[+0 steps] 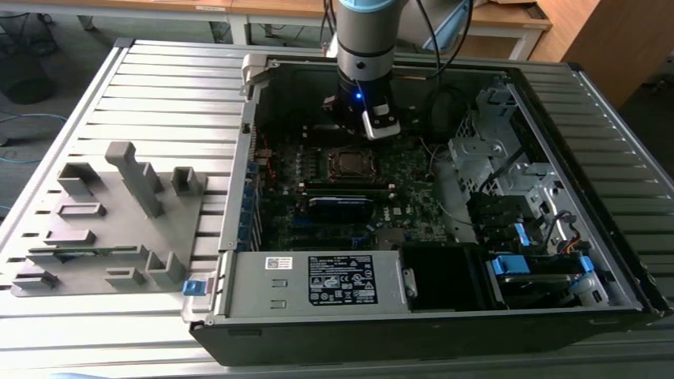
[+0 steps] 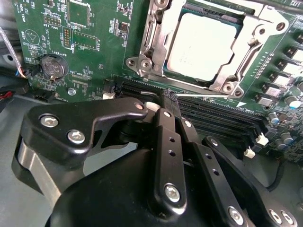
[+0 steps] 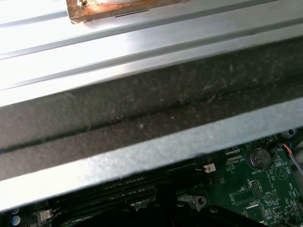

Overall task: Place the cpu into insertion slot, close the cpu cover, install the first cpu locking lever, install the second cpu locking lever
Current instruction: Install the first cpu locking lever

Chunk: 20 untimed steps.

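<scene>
Arm [image 1: 365, 35] vertical, pointing straight down, hand [image 2: 173, 101] low, fingers [image 2: 166, 137] drawn together

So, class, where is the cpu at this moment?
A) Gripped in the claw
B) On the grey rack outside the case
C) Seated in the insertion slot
C: in the second wrist view the cpu lies flat in the insertion slot, framed by the cpu cover, apart from the claw.

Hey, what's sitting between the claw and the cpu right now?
In the second wrist view, the long black memory slots and the edge of the silvery socket frame lie between the claw and the cpu.
</scene>
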### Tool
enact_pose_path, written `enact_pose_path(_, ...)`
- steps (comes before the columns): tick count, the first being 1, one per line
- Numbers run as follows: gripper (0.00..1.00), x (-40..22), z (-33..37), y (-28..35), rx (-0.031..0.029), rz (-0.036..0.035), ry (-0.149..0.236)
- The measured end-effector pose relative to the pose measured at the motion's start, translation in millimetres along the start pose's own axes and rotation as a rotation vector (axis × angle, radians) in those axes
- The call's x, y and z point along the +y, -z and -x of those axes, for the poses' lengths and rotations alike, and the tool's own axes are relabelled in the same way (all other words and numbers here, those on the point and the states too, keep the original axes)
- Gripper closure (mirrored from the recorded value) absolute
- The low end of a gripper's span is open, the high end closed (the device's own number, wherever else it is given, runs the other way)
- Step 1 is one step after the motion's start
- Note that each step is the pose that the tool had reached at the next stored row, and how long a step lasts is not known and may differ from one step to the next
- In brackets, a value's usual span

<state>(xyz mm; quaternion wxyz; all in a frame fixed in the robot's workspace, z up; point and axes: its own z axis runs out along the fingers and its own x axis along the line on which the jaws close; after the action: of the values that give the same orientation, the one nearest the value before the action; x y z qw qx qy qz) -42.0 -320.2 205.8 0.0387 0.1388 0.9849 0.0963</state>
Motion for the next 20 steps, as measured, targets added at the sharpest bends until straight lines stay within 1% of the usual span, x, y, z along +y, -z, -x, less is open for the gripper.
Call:
enact_pose_path(10,0.89,0.6,-0.2,-0.3,-0.0007,0.0001,-0.001)
enact_pose_path(15,0.89,0.2,-0.3,-2.2,-0.0133,0.0038,0.002)
enact_pose_path(16,0.89,0.2,-0.3,-2.3,-0.0145,0.0041,0.002)
enact_pose_path(20,0.89,0.2,-0.3,-2.5,-0.0159,0.0044,0.002)
